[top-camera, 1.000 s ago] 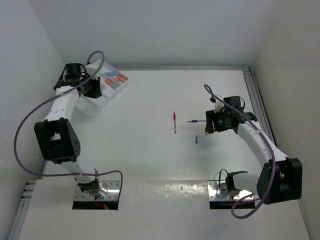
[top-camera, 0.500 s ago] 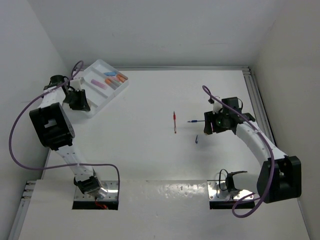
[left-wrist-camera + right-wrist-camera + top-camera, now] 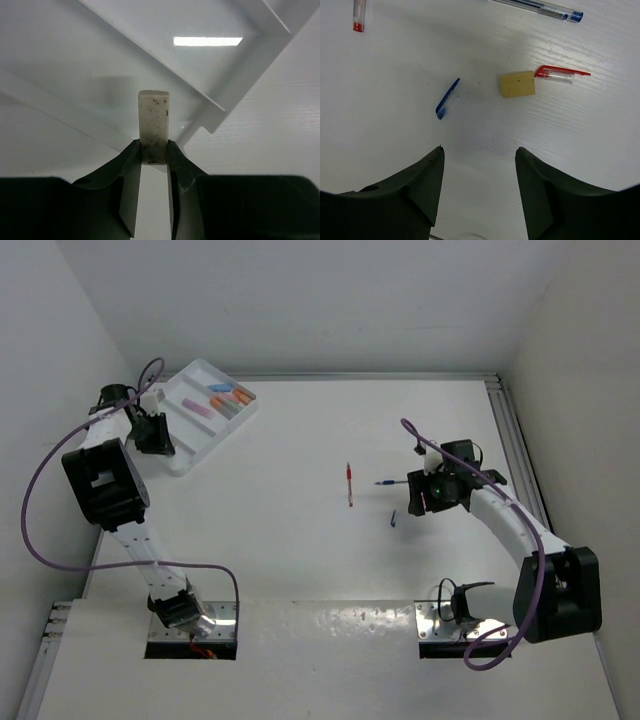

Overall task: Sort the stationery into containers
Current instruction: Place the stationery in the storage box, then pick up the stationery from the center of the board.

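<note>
left fingers (image 3: 129, 176) tight around eraser (image 3: 154, 119)

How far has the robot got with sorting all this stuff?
Partly done. A few markers already lie in the white tray. The left hand grips a white eraser over the tray. Left on the table: a red pen, a blue pen, a blue cap, a tan eraser and a red cap, all near the open right hand.

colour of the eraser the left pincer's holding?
Off-white with dark specks: the eraser shows best in the left wrist view.
</note>
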Available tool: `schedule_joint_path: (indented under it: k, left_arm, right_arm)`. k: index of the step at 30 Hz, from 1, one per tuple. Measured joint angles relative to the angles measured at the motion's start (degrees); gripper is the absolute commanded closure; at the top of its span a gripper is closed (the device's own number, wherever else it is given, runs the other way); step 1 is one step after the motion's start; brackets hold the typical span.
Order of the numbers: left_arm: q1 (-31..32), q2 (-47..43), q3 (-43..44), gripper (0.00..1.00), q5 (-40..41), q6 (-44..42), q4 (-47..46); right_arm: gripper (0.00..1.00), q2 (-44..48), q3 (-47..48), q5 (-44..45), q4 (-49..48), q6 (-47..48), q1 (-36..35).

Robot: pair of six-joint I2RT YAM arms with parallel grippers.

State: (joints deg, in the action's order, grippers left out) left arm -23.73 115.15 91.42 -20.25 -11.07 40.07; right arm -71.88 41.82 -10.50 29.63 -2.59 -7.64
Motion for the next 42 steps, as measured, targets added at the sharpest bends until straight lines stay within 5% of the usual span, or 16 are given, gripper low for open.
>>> schedule_joint_path:
  k: [4,8,11,15,28,42]
  left_arm:
    - [0.00,1.64,1.14,0.53,1.77,0.46,-0.33]
    - [0.00,1.86,2.32,0.35,2.47,0.48,-0.17]
    - [0.13,1.75,2.62,0.33,2.69,0.20,-0.85]
    - [0.68,-0.35,0.46,0.33,3.26,-0.44,-2.67]
    - [7.85,-22.56,-15.08,0.31,2.47,-0.48,-9.40]
    - [10.64,-24.87,-17.75,0.31,3.54,-0.48,-10.64]
  right_arm:
    - [0.42,-0.22,0.00,0.02,0.00,0.02,0.00]
    - [0.50,-0.22,-0.02,0.04,0.02,0.22,0.00]
    - [0.55,-0.24,-0.02,0.11,0.09,0.96,0.00]
    - [0.49,-0.44,-0.02,2.01,0.68,-0.50,0.00]
    - [0.41,-4.39,-1.77,16.28,-0.70,-16.17,-0.02]
    - [0.38,-17.38,1.68,16.24,-5.44,-24.39,-1.66]
